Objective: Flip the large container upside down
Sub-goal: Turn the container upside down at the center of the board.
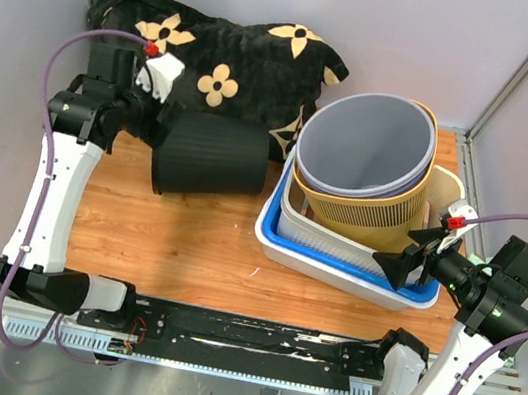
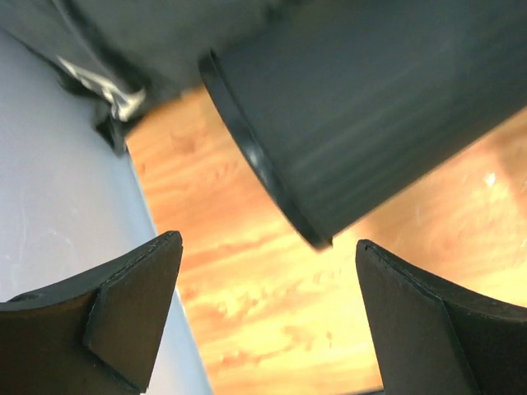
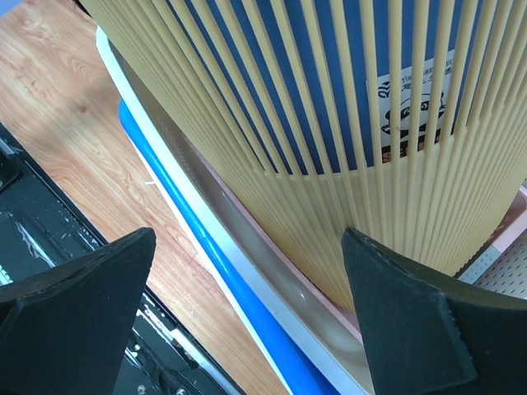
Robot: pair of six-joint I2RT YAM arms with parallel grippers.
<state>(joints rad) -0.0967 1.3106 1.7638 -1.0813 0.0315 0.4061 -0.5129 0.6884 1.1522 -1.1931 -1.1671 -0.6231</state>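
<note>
A large black ribbed container (image 1: 210,156) lies on its side on the wooden table, its rim toward the left. My left gripper (image 1: 154,126) is at that rim, open. In the left wrist view the rim (image 2: 263,173) hangs just ahead of the left gripper (image 2: 270,245), not between its fingers. My right gripper (image 1: 405,265) is open at the near right side of a white tub with a blue rim (image 1: 333,270). The right wrist view shows the right gripper (image 3: 249,234) with only the tub's edge (image 3: 189,222) and a yellow slatted basket (image 3: 329,123) ahead of it.
Inside the tub stand a cream perforated basket (image 1: 305,227), the yellow slatted basket (image 1: 373,211) and a grey bin (image 1: 366,144), nested. A black cushion with yellow flowers (image 1: 228,50) lies against the back wall, touching the black container. Grey walls close in on the left, back and right.
</note>
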